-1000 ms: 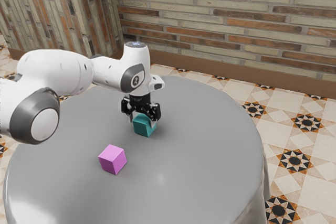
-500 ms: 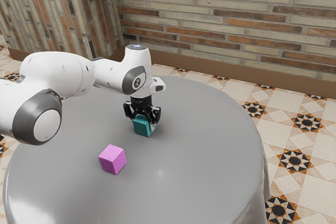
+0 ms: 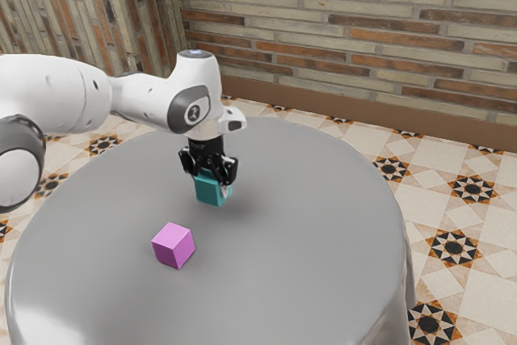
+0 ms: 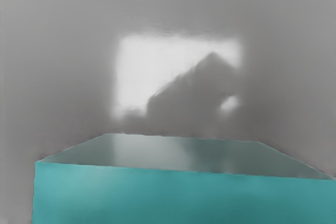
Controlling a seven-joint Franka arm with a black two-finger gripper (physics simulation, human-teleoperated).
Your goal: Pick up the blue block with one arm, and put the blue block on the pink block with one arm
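Gripper (image 3: pixel 210 176) clamped on blue block (image 3: pixel 212 194), fingers on 2 opp. sides, block's upper part btwn them. Block looks teal, upright, over middle of grey round table (image 3: pixel 323 224). Pink block (image 3: pixel 174 246) flat on table, nearer cam, slightly toward exterior view's left; blocks apart. Wrist view: blue block (image 4: pixel 173 182) just under hand, table w/ shadow beyond.
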